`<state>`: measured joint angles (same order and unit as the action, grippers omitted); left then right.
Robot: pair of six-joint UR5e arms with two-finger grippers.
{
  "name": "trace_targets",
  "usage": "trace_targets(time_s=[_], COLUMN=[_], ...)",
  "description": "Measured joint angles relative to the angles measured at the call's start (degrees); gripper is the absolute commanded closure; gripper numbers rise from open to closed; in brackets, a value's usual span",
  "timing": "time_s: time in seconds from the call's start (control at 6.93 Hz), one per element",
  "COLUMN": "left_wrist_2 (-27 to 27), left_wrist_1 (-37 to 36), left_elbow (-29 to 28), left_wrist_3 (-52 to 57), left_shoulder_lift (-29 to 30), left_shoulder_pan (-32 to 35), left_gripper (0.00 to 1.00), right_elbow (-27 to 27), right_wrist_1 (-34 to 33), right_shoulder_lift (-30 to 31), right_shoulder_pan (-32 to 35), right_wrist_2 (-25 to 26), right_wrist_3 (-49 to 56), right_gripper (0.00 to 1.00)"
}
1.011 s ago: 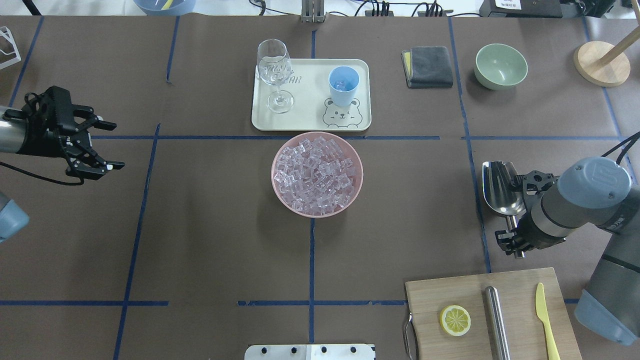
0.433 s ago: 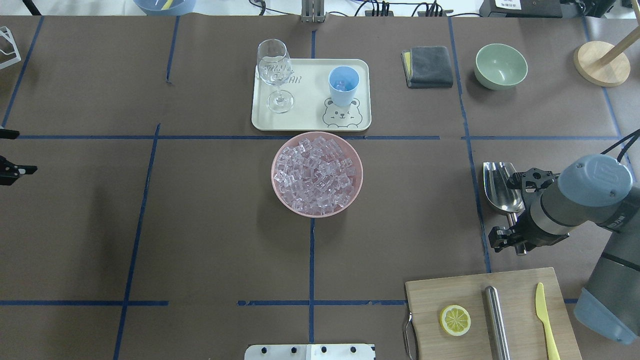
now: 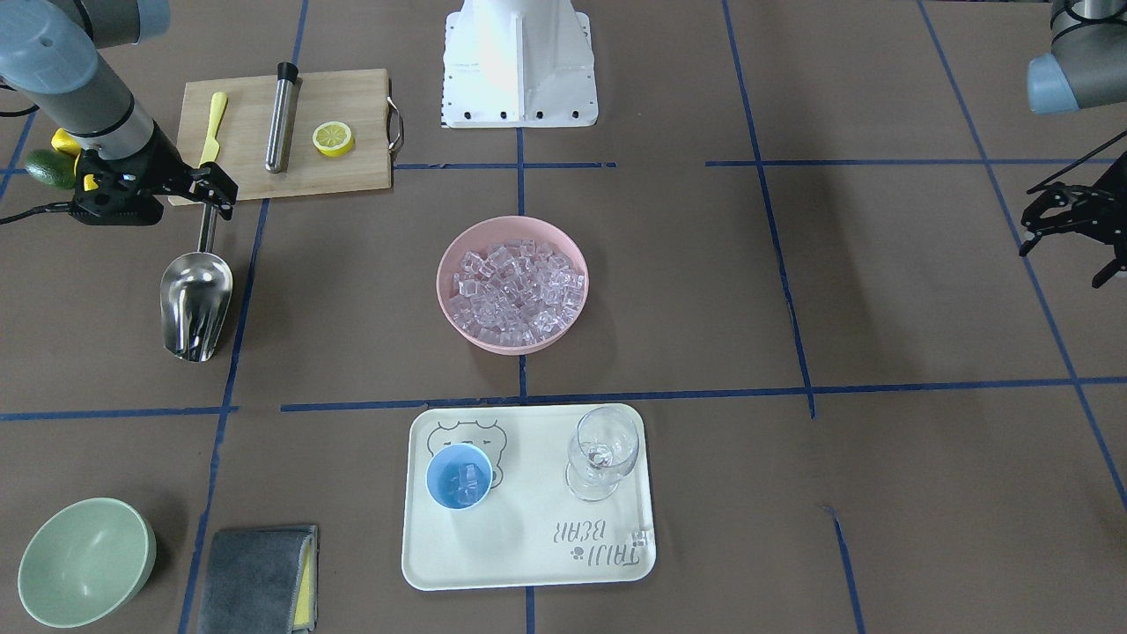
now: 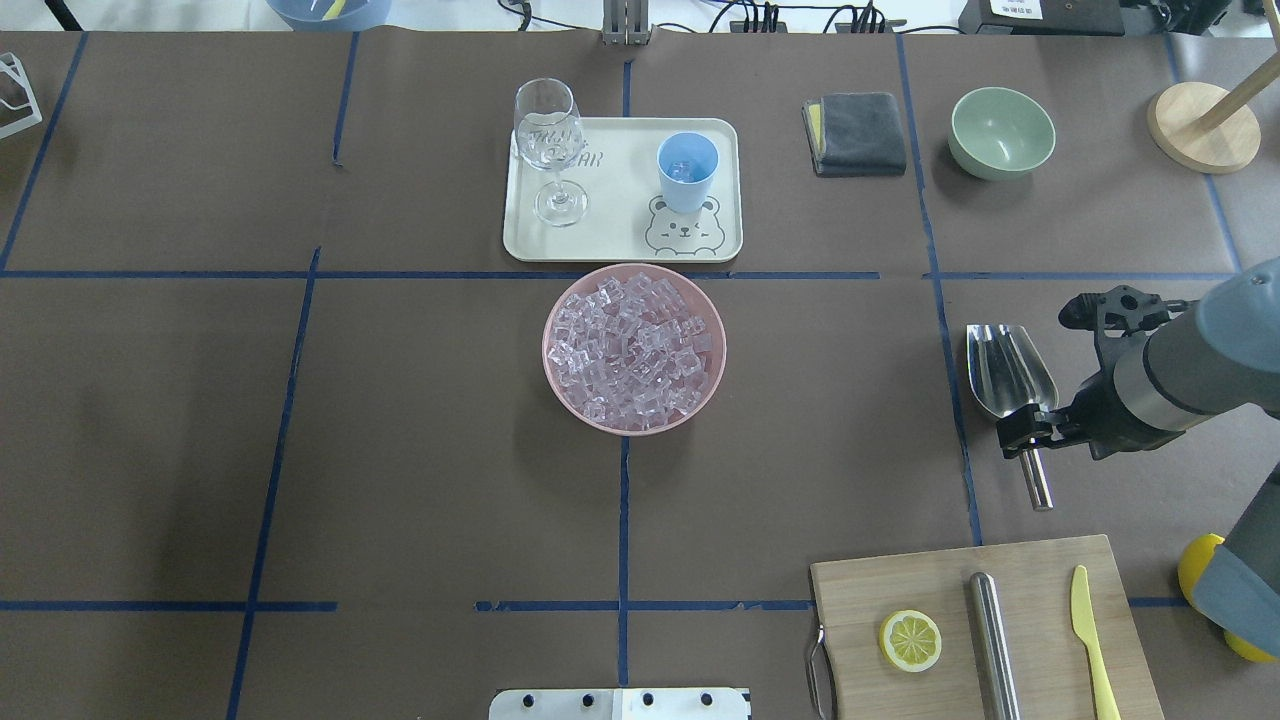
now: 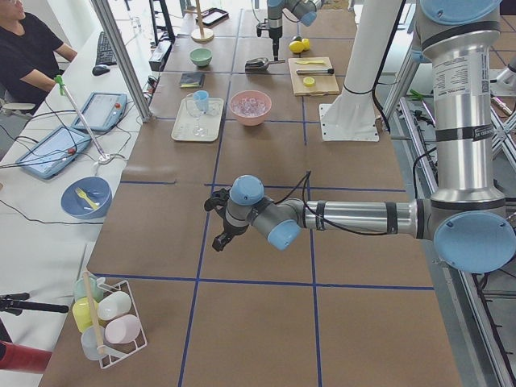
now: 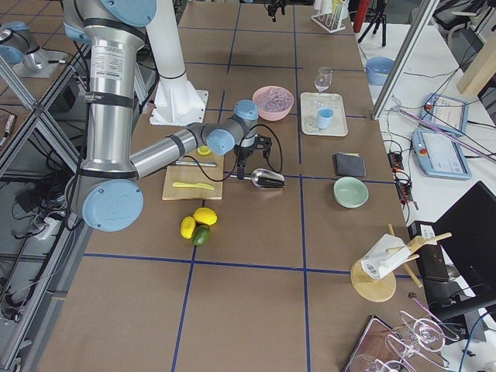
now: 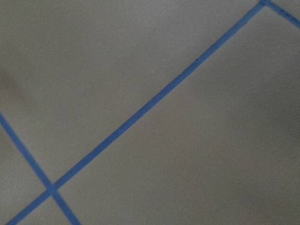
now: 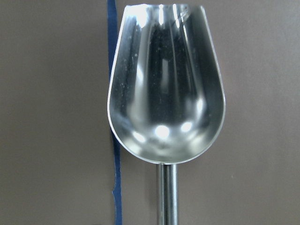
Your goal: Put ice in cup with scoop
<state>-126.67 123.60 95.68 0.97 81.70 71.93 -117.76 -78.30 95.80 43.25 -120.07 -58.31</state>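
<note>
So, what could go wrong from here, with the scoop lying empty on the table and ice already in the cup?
1. The right gripper is open above the thin handle of the scoop; a weak grip may let it twist.
2. The ice fills the pink bowl nearly to the rim, so digging in may push cubes out.
3. The cup is small and the wine glass stands close on the same tray; pouring may spill cubes or bump the glass.
</note>
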Motion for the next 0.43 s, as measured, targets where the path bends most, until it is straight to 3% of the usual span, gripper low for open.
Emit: trace_targets(time_s=[0.43], left_wrist_2=[-4.80], left_wrist_1=[-15.88], left_elbow=[4.39], left_wrist_3=[0.00], left_shoulder_lift=[-0.34], left_shoulder_pan=[8.64], left_gripper=[0.00], right_elbow=[-0.29], right_wrist_1=[-0.14], right_shoulder_lift=[3.80], right_shoulder_pan=[11.24], right_wrist_2=[-3.70], right_wrist_3=[4.99], right_gripper=[0.00])
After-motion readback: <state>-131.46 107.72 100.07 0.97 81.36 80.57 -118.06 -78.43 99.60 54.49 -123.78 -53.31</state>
